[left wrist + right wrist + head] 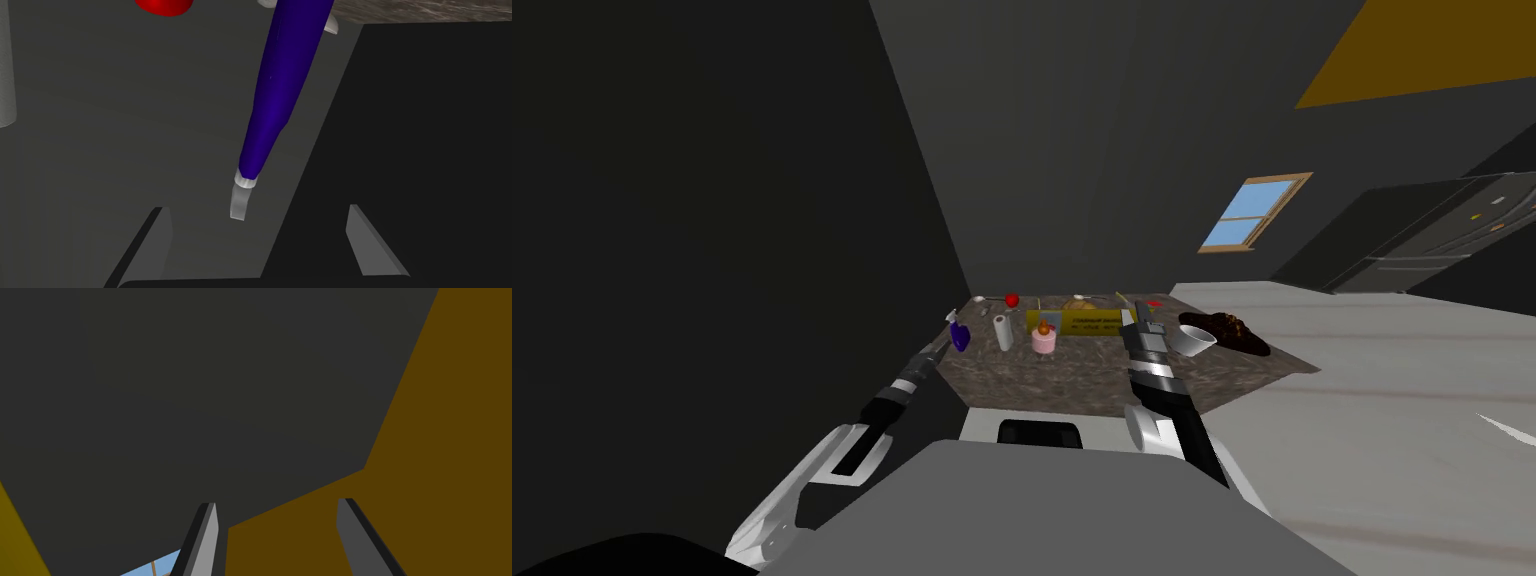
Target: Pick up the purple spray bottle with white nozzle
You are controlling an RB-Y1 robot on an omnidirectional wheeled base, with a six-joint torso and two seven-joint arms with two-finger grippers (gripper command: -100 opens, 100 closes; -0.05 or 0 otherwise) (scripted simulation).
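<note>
Two blades of the left pincer stand spread, with the white nozzle of the purple spray bottle pointing toward their gap. The bottle sits on the speckled bench, just beside the white roll. Smooth, tapering and probably light and rigid, it may slip, so pinch the slim neck; the right pincer, also spread, hangs past the roll.

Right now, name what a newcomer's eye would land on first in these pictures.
The purple spray bottle is at the left end of the speckled counter, its white nozzle toward the open left gripper. A red object sits beyond it. The right gripper, also open, hangs over the counter near a white bowl.
</note>
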